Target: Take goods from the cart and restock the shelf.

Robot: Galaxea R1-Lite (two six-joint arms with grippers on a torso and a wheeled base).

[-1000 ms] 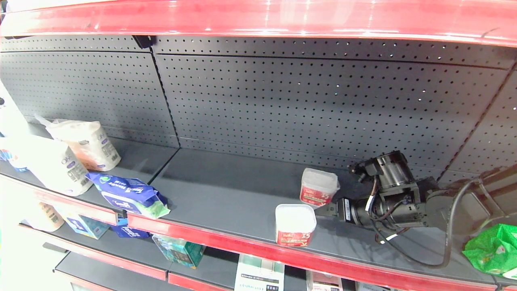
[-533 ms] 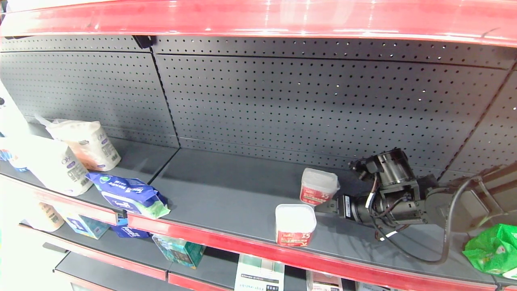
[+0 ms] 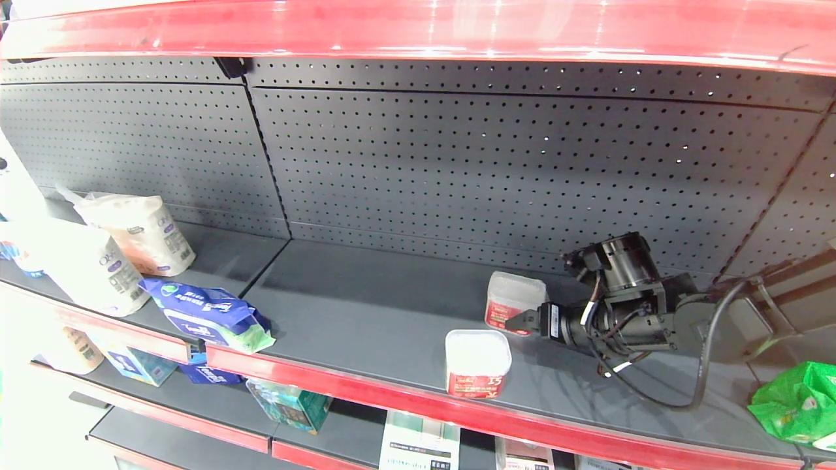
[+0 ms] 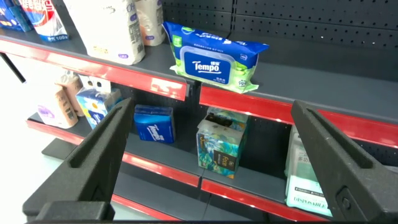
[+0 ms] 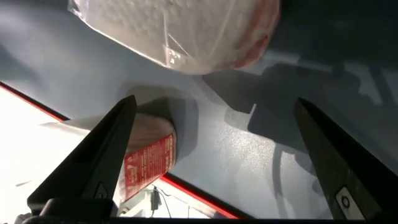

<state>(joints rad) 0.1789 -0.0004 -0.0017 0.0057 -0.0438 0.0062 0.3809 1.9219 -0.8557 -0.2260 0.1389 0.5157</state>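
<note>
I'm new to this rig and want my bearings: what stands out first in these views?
The right gripper, open, is over the grey shelf beside the rear red-labelled tub; a second tub stands nearer the red front edge. A blue wipes pack lies to the left, a green bag at the far right.

White lettering on blue wipes pack [image 4: 214,56], small print on red tub label [image 3: 475,385], roll wrapper [image 3: 114,277]

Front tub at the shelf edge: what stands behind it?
Behind the front tub, apart from it, stands a second tub nearer the pegboard wall. The open right gripper covers that tub's lower right corner; whether they touch cannot be seen.
</note>
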